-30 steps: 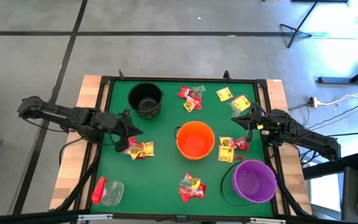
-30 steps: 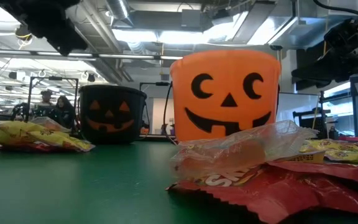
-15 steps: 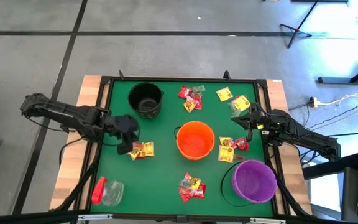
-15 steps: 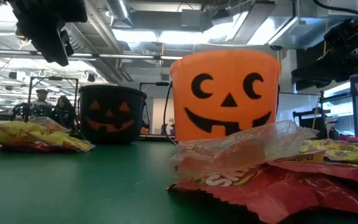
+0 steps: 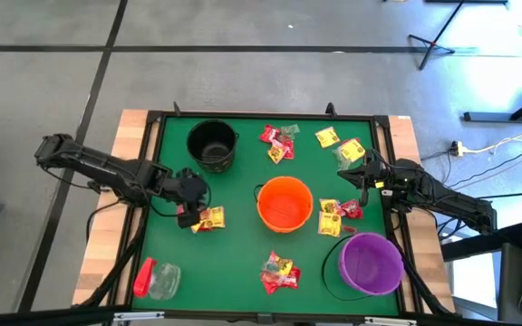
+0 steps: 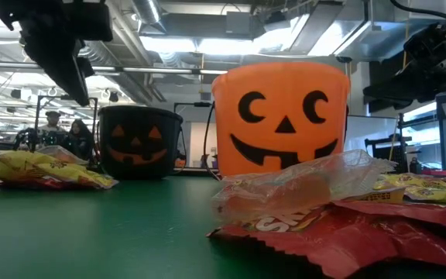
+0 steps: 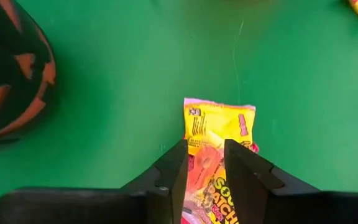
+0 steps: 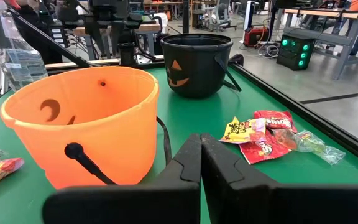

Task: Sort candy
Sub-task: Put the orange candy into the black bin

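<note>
Mostly yellow, crinkly candy [image 7: 219, 134]

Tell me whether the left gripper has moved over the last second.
Yes. In the high view the left gripper has lowered toward the table, staying over the candy pile on the left.

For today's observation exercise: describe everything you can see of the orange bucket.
The orange bucket is a smooth plastic pail with a black jack-o'-lantern face and a thin black handle hanging down its side. It stands upright, open and apparently empty, near the middle of the green table. Candy lies close beside it; nothing visibly touches it.
</note>
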Motion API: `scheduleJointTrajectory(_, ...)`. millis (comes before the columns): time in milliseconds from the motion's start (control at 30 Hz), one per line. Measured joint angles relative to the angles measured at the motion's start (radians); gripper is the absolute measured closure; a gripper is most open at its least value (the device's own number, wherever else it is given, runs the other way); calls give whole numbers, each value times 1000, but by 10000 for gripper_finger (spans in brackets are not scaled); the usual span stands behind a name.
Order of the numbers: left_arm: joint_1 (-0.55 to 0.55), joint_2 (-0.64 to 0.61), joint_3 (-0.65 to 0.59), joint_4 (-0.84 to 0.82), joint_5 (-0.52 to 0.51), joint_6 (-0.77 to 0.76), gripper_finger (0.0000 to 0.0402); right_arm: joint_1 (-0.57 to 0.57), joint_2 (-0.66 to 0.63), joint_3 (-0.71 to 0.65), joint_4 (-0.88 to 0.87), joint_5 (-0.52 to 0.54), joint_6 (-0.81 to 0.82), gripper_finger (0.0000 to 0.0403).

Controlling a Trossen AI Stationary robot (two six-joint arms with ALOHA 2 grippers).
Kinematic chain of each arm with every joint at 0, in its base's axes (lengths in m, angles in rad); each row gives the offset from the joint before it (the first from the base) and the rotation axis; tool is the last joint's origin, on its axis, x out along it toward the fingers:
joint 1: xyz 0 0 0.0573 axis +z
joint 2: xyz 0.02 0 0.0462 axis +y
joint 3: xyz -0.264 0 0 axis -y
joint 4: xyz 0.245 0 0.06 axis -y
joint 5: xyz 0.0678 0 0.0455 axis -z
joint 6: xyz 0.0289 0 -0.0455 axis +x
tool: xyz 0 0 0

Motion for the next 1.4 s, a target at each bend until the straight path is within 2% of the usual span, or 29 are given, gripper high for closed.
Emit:
scheduleJointTrajectory(233, -35, 91, -1, 1, 11, 32, 275, 0, 0, 0, 0, 0, 0, 402)
scheduleJointTrajectory(500, -57, 207, -1, 1, 43, 54, 274, 0, 0, 0, 0, 0, 0, 402)
scheduleJointTrajectory(967, -65, 324, -1, -7, 45, 54, 275, 0, 0, 0, 0, 0, 0, 402)
scheduleJointTrajectory(1100, -65, 346, -1, -7, 60, 72, 296, 0, 0, 0, 0, 0, 0, 402)
scheduleJointTrajectory(1333, -65, 327, -1, -7, 60, 99, 387, 0, 0, 0, 0, 0, 0, 402)
scheduleJointTrajectory(1400, -65, 322, -1, -7, 60, 98, 395, 0, 0, 0, 0, 0, 0, 402)
